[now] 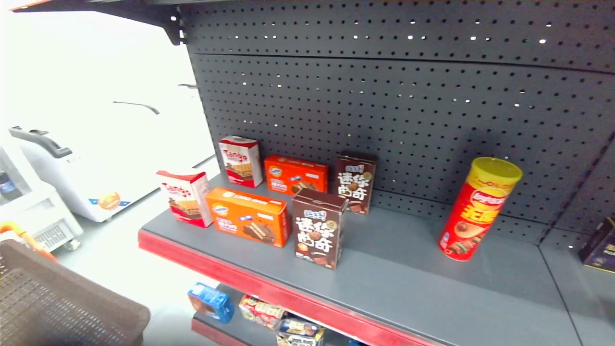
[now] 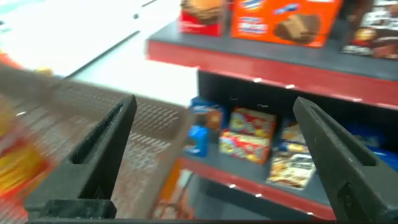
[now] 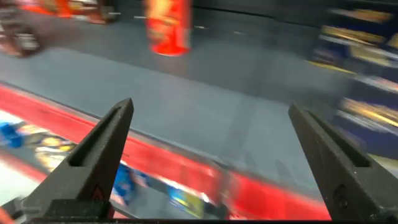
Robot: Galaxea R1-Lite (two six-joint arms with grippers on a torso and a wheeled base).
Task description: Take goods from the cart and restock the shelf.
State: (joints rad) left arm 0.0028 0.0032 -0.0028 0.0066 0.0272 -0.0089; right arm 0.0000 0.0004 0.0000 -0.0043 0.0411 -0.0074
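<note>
Looking down on a dark grey shelf (image 1: 408,269) with a red front edge, which runs from the lower left to the right of the frame under a black pegboard back. At centre-left stand three pairs of snack packs, one behind the other: red-and-white wafer boxes (image 1: 185,197), orange cake boxes (image 1: 250,216) and brown biscuit boxes (image 1: 317,228). All face forward, probably so that shoppers can read the fronts. Right of centre, a tall red crisp can (image 1: 478,209) with a yellow lid stands upright and alone. The bare shelf around it looks like the room left for restocking.

In the lower left corner is the brown perforated wall of the cart (image 1: 57,298), near the shelf's end, seemingly parked close so the goods are within reach.

In the left wrist view, the left gripper (image 2: 214,106) has its fingers spread wide with nothing between them. Beyond it are the cart's mesh and a lower shelf of packets (image 2: 249,134). A blurred red-and-yellow shape beside the mesh may be goods; I cannot tell.

The right gripper (image 3: 209,109) is likewise spread and empty, held before the shelf's red edge, with the crisp can beyond. Both pincers appear ready for a first grasp, and nothing is carried yet.
</note>
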